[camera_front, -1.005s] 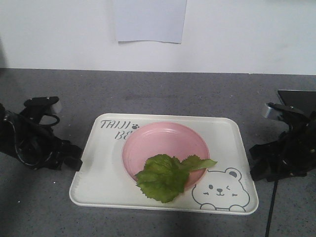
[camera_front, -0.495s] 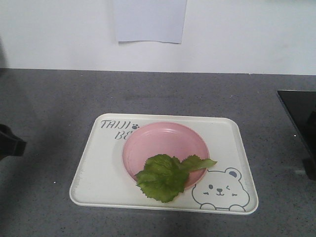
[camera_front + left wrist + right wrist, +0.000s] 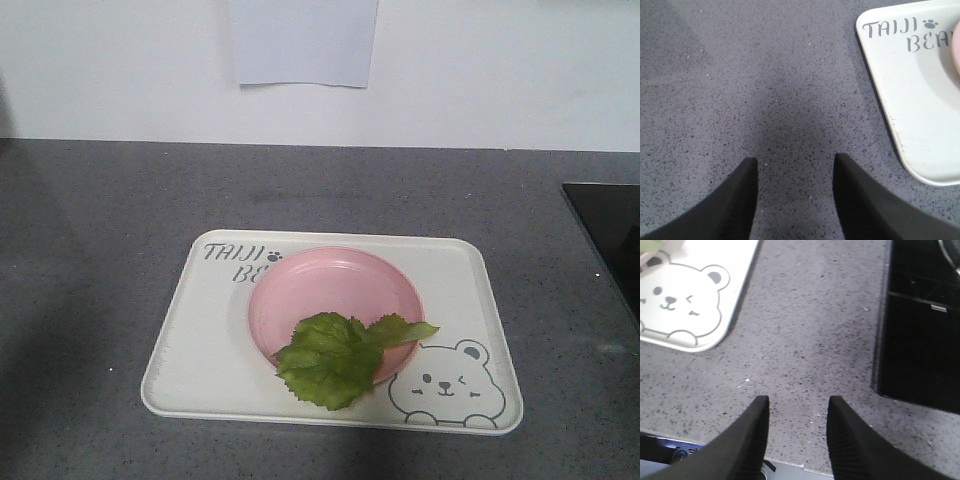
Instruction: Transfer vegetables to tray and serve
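**Operator:** Lettuce first: where does it lie?

**Robot:** The lettuce leaf [image 3: 335, 357] lies on the near rim of the pink plate [image 3: 335, 300], its frilled edge hanging over onto the tray [image 3: 195, 345]. The plate stands on the tray, just beside the bear drawing [image 3: 447, 385]. So the leaf is on the tray already, by way of the plate.

**Operator:** And your end effectors?

**Robot:** My left end effector [image 3: 795, 170] is spread and holds nothing; it hovers over bare bench [image 3: 740, 75], near the tray's lettered corner. My right end effector [image 3: 796, 412] is likewise spread and holds nothing, over the bench between the tray's bear corner and a black panel [image 3: 920, 325].

**Operator:** How will the tray handle?

**Robot:** I judge it stiff and light, but the leaf is soft and loose and could slide or blow off, and the plate may slip. I would take the tray by its two short rims, one end effector each, and keep it level.
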Controlling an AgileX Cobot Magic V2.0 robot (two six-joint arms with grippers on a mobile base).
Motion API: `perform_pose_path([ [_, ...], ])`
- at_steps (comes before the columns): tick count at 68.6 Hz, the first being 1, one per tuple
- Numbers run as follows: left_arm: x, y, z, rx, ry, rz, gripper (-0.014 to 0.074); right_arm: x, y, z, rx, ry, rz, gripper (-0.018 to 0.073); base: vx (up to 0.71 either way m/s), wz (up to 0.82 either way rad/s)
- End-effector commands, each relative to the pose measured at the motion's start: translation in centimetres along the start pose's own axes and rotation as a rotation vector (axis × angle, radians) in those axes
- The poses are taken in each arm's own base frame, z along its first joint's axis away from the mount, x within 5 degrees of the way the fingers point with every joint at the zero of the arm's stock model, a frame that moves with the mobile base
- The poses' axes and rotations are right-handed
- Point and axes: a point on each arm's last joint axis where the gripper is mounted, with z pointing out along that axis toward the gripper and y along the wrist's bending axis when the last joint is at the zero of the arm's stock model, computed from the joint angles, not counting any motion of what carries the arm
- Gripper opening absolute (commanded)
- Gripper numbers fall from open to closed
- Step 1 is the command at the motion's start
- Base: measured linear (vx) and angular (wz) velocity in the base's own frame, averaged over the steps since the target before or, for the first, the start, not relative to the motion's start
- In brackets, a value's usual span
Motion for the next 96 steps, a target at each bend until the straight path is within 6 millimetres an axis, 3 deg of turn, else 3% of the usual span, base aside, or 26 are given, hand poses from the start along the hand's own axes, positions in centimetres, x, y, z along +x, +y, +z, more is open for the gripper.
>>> perform_pose_path([
  [1,-1.0,-0.1,-0.4,0.011,-0.098,-0.008,0.0344,-0.6,0.0,-0.3,0.012,-0.108,-0.014,0.0275,0.00,0.00],
  [16,-1.1,-0.1,-0.3,0.012,-0.106,-0.008,0.0294,-1.0,-0.1,-0.3,0.021,-0.169,0.020,0.0227,0.00,0.00],
  [43,-1.2,-0.2,-0.4,0.014,-0.122,-0.008,-0.0009,-1.1,-0.1,-0.3,0.016,-0.176,0.059,-0.0012,0.00,0.00],
  [85,-1.3,-0.1,-0.5,0.014,-0.131,-0.009,-0.0006,-1.0,0.0,-0.3,0.013,-0.167,0.071,-0.0010,0.00,0.00],
  [96,1.0,0.1,-1.2,-0.005,-0.201,0.025,-0.0006,-1.0,0.0,-0.2,0.014,-0.166,0.066,-0.0010,0.00,0.00],
])
